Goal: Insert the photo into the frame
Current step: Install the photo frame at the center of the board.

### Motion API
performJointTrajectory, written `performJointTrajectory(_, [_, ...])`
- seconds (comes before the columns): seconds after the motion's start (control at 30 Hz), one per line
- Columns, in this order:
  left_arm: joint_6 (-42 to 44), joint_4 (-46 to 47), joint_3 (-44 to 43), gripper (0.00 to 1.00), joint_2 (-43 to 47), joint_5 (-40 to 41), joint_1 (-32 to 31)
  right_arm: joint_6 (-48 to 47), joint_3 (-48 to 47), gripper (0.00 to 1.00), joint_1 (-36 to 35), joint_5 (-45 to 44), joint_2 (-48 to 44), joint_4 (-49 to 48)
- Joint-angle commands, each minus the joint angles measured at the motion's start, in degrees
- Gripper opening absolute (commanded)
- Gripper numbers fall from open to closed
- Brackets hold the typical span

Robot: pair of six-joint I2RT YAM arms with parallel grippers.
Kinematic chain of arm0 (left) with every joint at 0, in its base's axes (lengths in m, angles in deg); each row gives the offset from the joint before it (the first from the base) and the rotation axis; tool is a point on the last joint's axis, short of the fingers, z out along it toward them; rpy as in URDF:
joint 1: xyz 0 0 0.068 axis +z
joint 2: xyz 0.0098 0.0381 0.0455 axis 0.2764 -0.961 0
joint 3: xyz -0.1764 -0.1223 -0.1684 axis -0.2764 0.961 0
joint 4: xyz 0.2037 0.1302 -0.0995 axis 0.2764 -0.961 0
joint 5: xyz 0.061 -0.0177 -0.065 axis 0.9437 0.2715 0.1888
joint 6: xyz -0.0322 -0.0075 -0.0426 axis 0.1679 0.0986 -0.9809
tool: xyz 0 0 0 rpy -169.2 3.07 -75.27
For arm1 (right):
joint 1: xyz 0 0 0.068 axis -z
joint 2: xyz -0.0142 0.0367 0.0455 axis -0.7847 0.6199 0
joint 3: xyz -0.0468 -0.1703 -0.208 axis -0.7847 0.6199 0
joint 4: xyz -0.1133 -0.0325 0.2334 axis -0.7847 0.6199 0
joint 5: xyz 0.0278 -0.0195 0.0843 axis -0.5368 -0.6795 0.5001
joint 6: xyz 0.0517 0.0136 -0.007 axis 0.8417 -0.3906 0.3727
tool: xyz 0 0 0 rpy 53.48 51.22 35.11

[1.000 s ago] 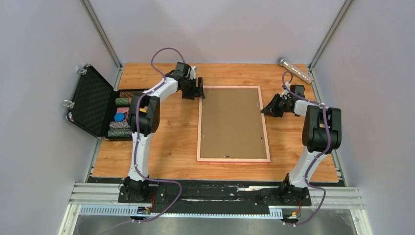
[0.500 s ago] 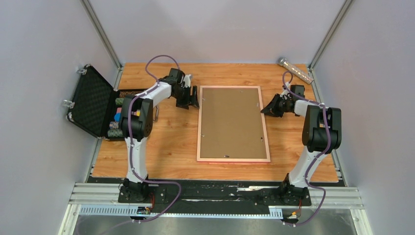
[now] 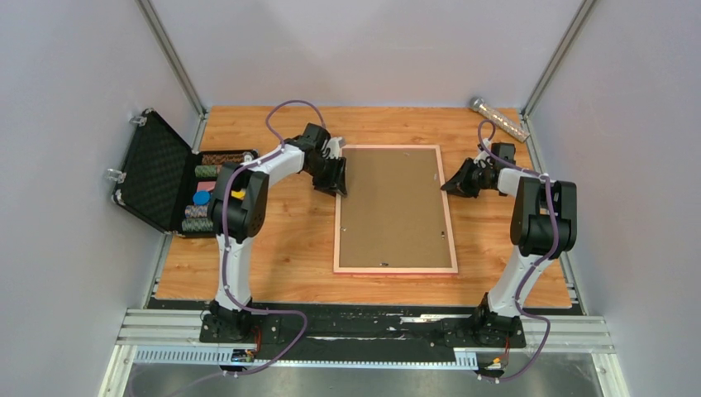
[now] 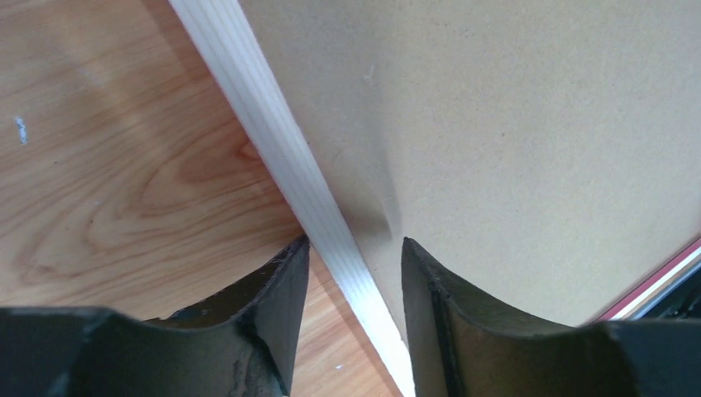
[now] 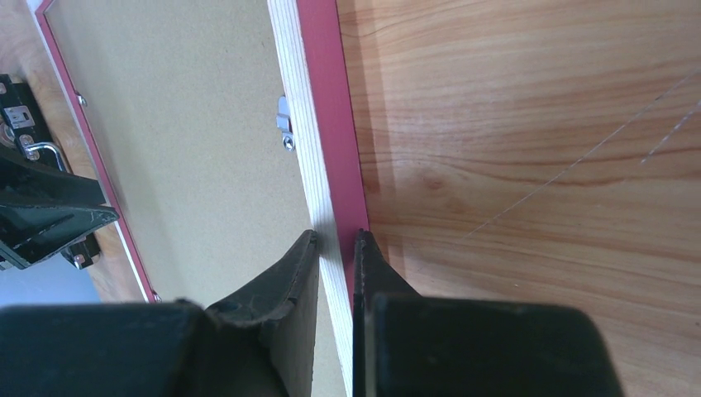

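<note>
Frame [image 3: 395, 270] lies flat, back side up, at the centre of the overhead view, long sides running top to bottom. The brown backing board [image 3: 393, 207] fills it. The photo is not visible from any view, and I cannot tell whether it sits under the board.

Right end effector [image 3: 447, 188] is on the upper part of the right rail. The wrist view shows its fingers pinched closed on that rail, pale back edge and pink side between them.

Change noted: the left end effector [image 3: 339, 187] was at the frame's upper-left corner a second ago and swung out left over the bare desk [image 3: 281, 248]. It has now come back in, slightly lower on the left rail. Its fingers have narrowed but are not clamped — one stands over the desk, one over the board, with the pale rail between them and a gap on each side.

Reading: the left arm looks to be re-seating for a matching hold opposite the right — likely so the pair can lift or turn the frame. Open case [image 3: 157, 178] at far left is untouched.
</note>
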Motion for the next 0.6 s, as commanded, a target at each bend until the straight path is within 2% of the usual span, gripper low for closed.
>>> performJointTrajectory(0.0, [-0.3, -1.1, 1.7, 0.50, 0.9, 0.5, -0.2, -0.6, -1.6, 0.00, 0.7, -3.4, 1.5, -1.1])
performJointTrajectory(0.43, [-1.4, 0.8, 4.1, 0.37, 0.2, 4.6, -1.1, -1.0, -1.6, 0.00, 0.8, -3.4, 1.5, -1.0])
performJointTrajectory(0.57, [-1.4, 0.9, 3.9, 0.29, 0.0, 5.3, -1.1, -1.3, -1.7, 0.13, 0.8, -2.9, 1.6, -1.0])
